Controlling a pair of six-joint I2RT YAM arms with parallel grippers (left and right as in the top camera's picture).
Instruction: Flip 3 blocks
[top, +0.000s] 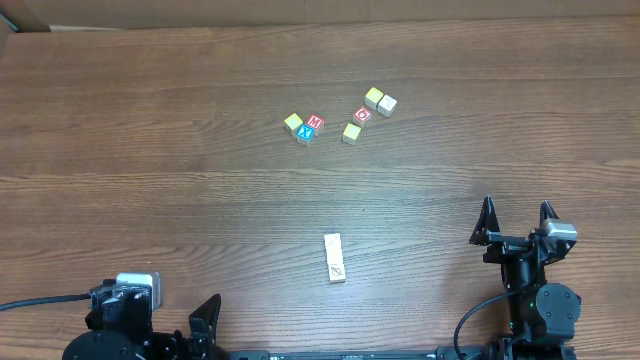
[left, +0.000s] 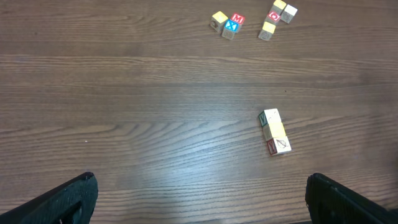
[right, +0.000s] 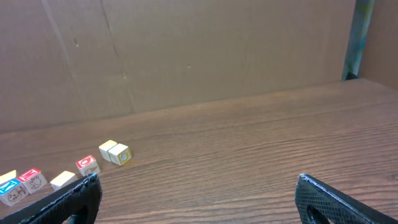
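Worked over wooden table. Found left gripper and right gripper spread wide, empty. Saw blocks mid-table, well apart from both: three pale cubes touching in a row, one red-edged. Could not read line drawings; too small.

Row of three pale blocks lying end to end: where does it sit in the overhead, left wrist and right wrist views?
Overhead: the row of three blocks lies below centre, running front to back.
Left wrist: right of centre, slightly slanted.
Right wrist: not in the picture.
Shared landmark: the red O cube, upper centre overhead, top edge in left wrist, lower left in right wrist.
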